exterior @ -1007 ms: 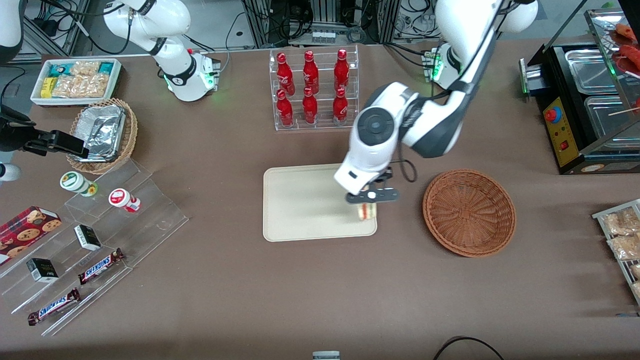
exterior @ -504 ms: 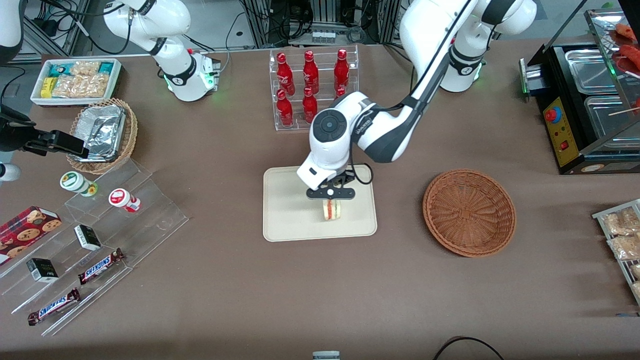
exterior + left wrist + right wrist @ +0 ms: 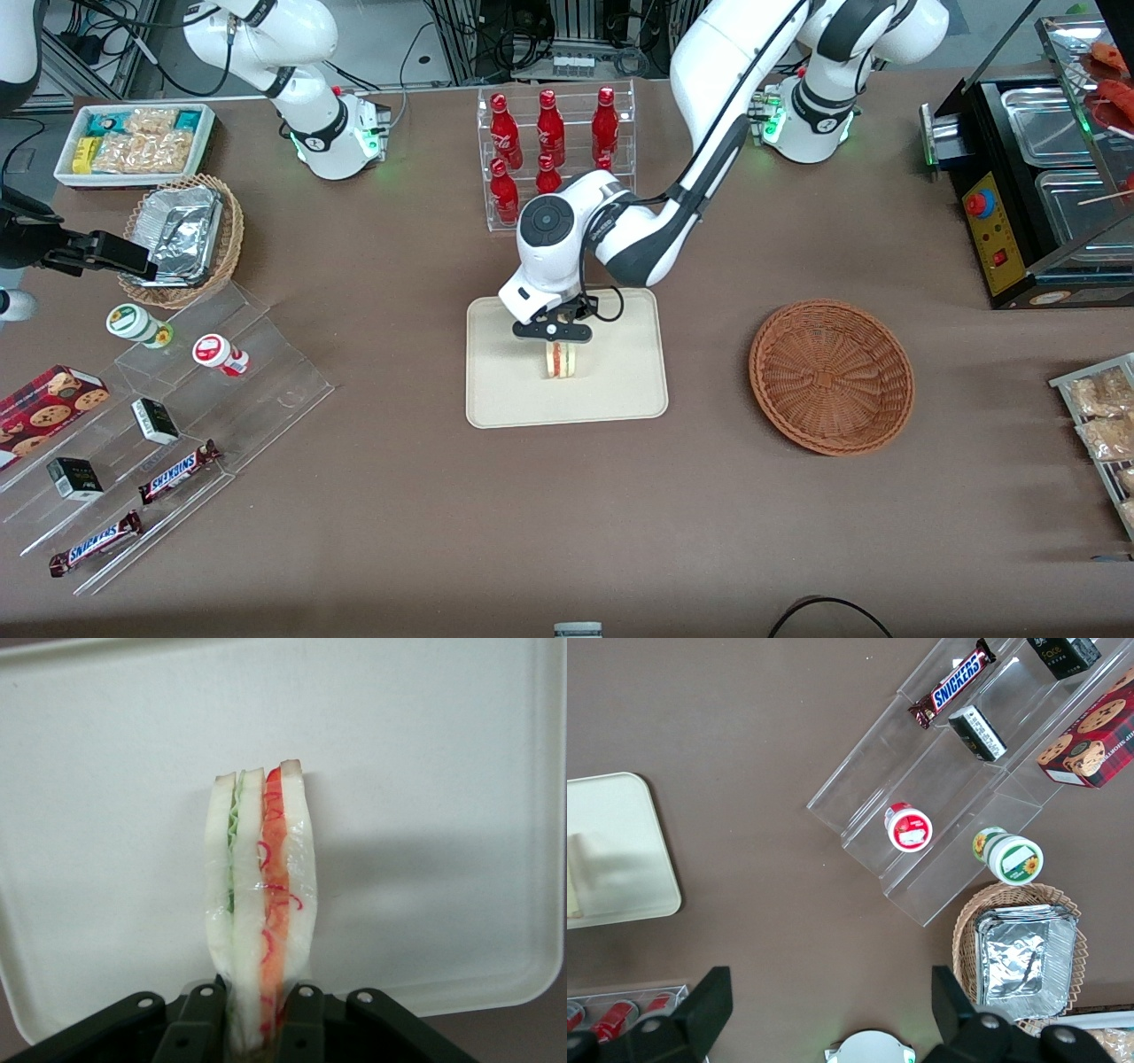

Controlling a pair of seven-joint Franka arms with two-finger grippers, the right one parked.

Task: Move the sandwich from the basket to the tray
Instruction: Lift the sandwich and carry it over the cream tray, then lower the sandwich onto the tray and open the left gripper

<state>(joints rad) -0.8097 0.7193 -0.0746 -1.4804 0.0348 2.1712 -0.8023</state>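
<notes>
Robot lab dressed as a snack shop

Cola bottles (image 3: 549,155), Snickers bars (image 3: 180,470) on acrylic steps (image 3: 266,381); cables and equipment racks (image 3: 576,35) edge the brown tabletop (image 3: 567,514).

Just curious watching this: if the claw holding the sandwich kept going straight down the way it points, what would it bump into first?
Probably the tray. The gripper, shut on the sandwich, points down at it, so the sandwich's lower edge would likely touch first. The remaining gap is unclear.

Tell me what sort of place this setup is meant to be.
Probably a mock snack counter in a robot lab: a rack of red soda bottles, stepped shelves of candy bars, a food warmer. The gripper holds the sandwich over the tray.
</notes>
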